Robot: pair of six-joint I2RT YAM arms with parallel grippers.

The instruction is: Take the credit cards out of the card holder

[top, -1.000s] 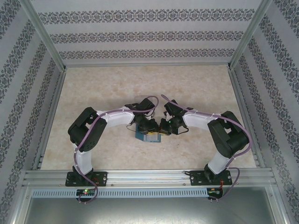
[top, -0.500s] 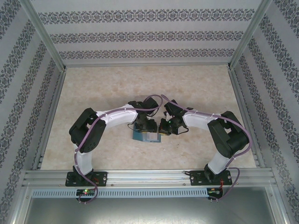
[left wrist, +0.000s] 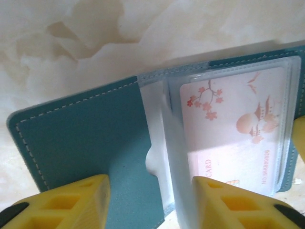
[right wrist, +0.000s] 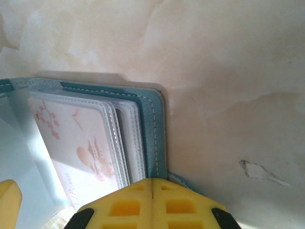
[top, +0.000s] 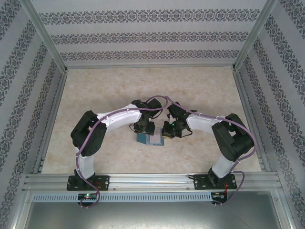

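The teal card holder (top: 148, 140) lies open on the table between the two arms. In the left wrist view its left flap (left wrist: 86, 143) is spread flat, and clear sleeves on the right half hold a white credit card (left wrist: 233, 124) printed with pink blossoms. My left gripper (left wrist: 150, 183) hangs open just above it, its yellow fingers (left wrist: 81, 198) straddling the fold and sleeve edges with nothing gripped. My right gripper (right wrist: 152, 183) is shut, and its tips rest on the holder's right edge (right wrist: 153, 129). Beside them the same card (right wrist: 78, 143) lies in stacked sleeves.
The marbled beige tabletop (top: 95, 90) stretches open behind and to both sides of the holder. Patterned walls and an aluminium frame (top: 150, 181) enclose the table. A small stain (right wrist: 259, 171) marks the surface right of the holder.
My left gripper's jaws have widened, and it has shifted slightly to the left above the holder. The right gripper has stayed shut at the holder's right edge.
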